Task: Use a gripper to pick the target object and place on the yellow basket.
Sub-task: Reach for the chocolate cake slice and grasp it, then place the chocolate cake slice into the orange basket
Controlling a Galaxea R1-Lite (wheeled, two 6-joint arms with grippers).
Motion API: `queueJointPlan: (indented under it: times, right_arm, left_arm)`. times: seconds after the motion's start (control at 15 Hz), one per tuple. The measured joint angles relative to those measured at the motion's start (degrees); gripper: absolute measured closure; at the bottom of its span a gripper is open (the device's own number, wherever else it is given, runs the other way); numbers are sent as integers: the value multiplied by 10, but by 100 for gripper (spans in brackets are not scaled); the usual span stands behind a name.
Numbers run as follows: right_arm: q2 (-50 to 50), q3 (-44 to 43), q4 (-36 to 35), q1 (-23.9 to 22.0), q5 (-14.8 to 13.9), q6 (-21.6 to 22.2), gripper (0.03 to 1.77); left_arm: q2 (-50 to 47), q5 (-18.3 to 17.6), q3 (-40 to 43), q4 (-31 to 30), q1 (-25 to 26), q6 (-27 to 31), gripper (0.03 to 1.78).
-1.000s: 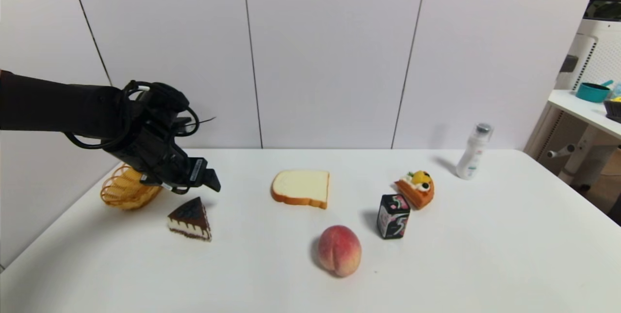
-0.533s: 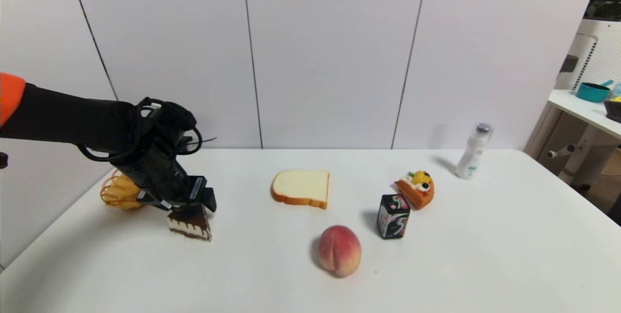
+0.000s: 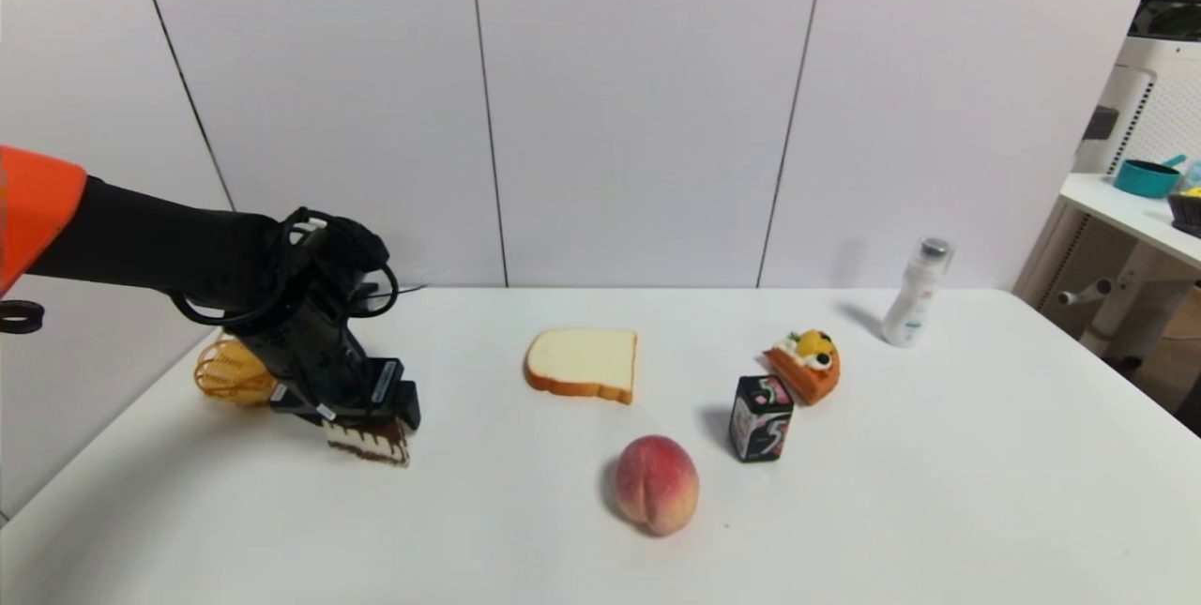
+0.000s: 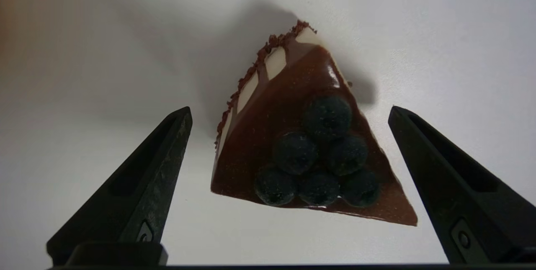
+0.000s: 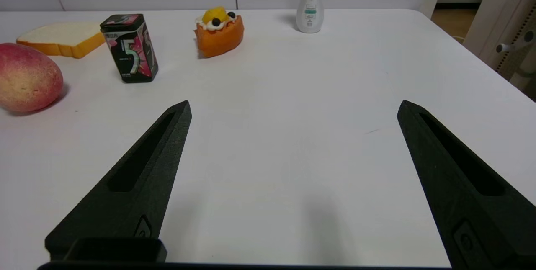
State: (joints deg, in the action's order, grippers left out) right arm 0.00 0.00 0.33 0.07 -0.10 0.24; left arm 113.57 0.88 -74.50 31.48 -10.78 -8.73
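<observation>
The target object, a triangular chocolate cake slice (image 3: 368, 444) topped with blueberries (image 4: 312, 153), lies on the white table at the front left. My left gripper (image 3: 361, 413) hangs right over it, open. In the left wrist view its two black fingers (image 4: 142, 186) stand on either side of the slice without touching it. The yellow basket (image 3: 225, 372) sits behind the gripper near the table's left edge, partly hidden by the arm. My right gripper (image 5: 293, 111) is open over bare table on the right side and holds nothing; the head view does not show it.
A bread slice (image 3: 582, 363) lies mid-table. A peach (image 3: 656, 483), a black patterned box (image 3: 760, 417) and an orange fruit-topped cake slice (image 3: 804, 364) stand to the right. A white bottle (image 3: 918, 294) is at the back right.
My left arm has come down and forward from beside the basket onto the chocolate cake slice, now covering its top in the head view. The jaws stayed open.
</observation>
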Motion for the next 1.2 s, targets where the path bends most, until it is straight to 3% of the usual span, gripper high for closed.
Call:
queueJointPlan:
  times: [0.13,0.27,0.4,0.6,1.07,1.2]
  right_arm:
    - [0,0,0,0,0,0,10]
    - [0,0,0,0,0,0,10]
    - [0,0,0,0,0,0,10]
    - [0,0,0,0,0,0,10]
    - [0,0,0,0,0,0,10]
    - [0,0,0,0,0,0,10]
  left_arm:
    - [5,0,2,-1,-1,-1,15]
    - [10,0,2,0,-1,1,51]
    - [12,0,4,-1,-1,3,75]
    - [14,-1,5,-2,-1,6,94]
    - [-46,3,-15,-1,1,39,97]
    - [-76,34,-33,-3,17,40,97]
